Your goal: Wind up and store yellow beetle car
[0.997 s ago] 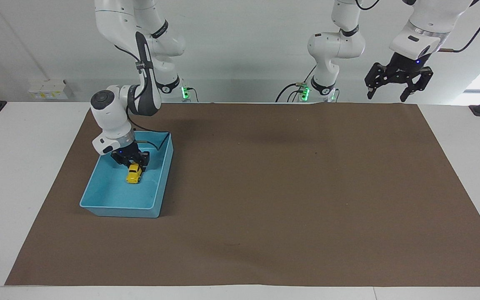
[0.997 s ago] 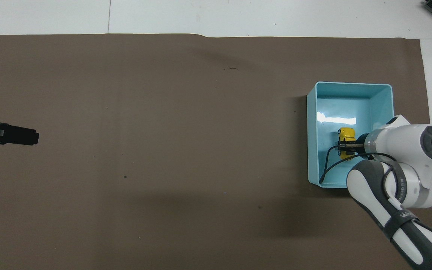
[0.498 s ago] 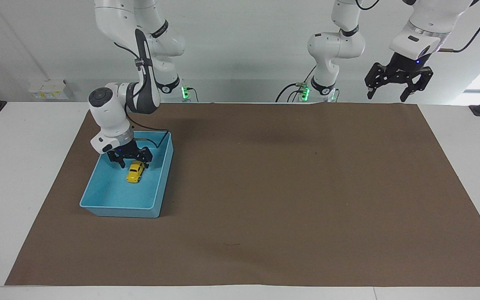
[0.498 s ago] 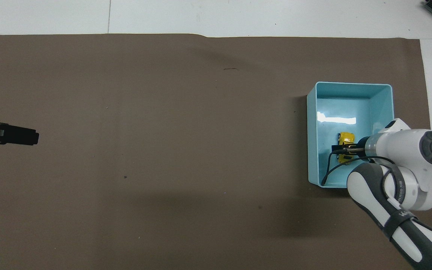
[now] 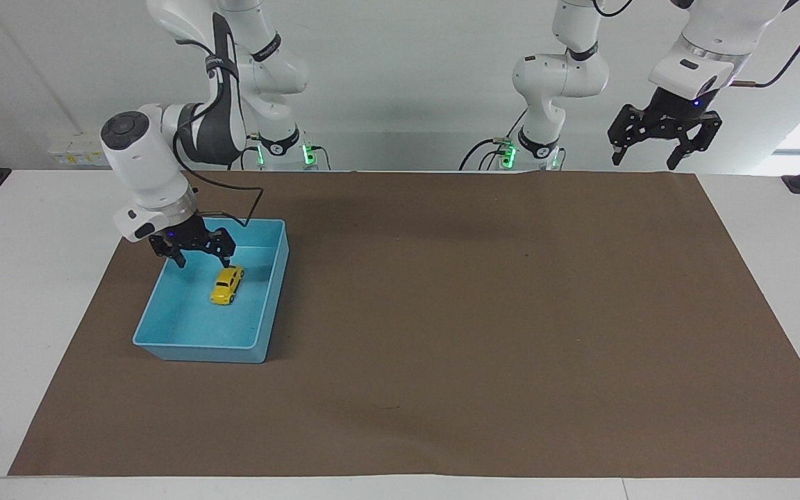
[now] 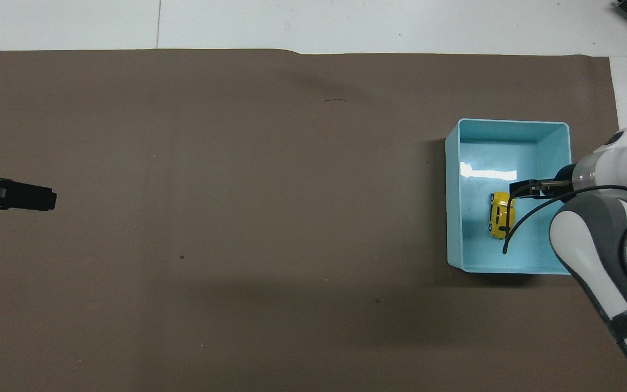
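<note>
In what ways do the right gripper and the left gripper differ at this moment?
The right gripper hangs low over the blue plastic tray, just above the small yellow beetle car lying inside; the left gripper waits high at its own end of the brown mat, over nothing. Both are open and hold nothing.

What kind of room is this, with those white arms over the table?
Probably a robotics lab or test bench. Two white robot arms stand at a white table covered by a brown mat, with plain walls around, and the only things on it are a blue tray holding a yellow beetle car.
</note>
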You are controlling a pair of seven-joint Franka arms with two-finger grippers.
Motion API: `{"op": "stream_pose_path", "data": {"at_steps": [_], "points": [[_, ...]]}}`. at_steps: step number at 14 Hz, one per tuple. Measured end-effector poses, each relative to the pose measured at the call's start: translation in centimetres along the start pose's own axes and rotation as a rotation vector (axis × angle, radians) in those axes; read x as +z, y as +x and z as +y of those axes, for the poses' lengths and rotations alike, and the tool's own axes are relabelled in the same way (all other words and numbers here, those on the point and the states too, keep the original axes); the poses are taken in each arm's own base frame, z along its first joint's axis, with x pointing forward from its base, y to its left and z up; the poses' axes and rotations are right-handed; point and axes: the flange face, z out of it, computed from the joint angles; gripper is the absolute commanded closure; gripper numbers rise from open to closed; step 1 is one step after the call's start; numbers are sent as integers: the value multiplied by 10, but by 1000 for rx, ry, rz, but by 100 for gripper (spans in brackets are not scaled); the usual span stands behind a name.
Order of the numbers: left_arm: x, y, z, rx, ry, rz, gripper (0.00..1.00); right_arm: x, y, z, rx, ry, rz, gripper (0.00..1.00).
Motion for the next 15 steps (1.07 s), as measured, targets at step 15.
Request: {"op": "stream_pose_path", "data": {"at_steps": [15], "points": [[-3,0,0,1,1,6,0,-177,-4,-12,92,-1,-102,0]]}}
